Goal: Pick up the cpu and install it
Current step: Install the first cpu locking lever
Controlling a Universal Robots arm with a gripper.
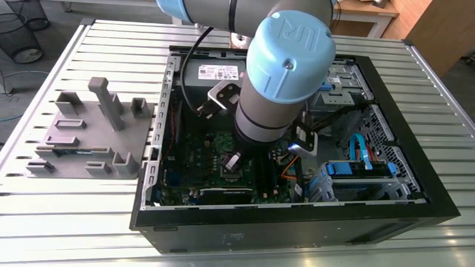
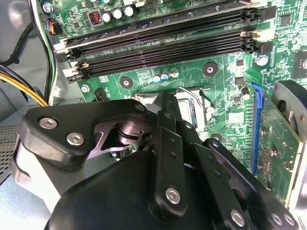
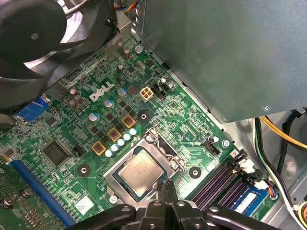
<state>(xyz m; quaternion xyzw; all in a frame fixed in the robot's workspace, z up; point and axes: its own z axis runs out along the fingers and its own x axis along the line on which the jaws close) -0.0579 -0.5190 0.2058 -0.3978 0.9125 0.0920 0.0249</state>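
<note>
In the first wrist view the cpu [image 3: 140,171], a small square chip with a silver top, lies flat inside the open silver-framed socket [image 3: 160,143] on the green motherboard [image 3: 72,167]. My gripper [image 3: 165,188] hangs just above the chip's near edge, its two fingers pressed together with nothing between them. The second wrist view looks past the black gripper body [image 2: 144,182] to the socket [image 2: 194,103], and the chip is partly hidden behind the fingers. In the exterior view the gripper [image 1: 232,161] reaches down into the open computer case [image 1: 415,167] over the board's middle.
A grey tray [image 1: 89,136] with upright holders and a green memory stick [image 1: 70,150] sits at the exterior view's left on the slatted metal table. Black memory slots [image 2: 163,43], a fan [image 3: 33,43], the power supply box [image 3: 230,52] and cables crowd the case.
</note>
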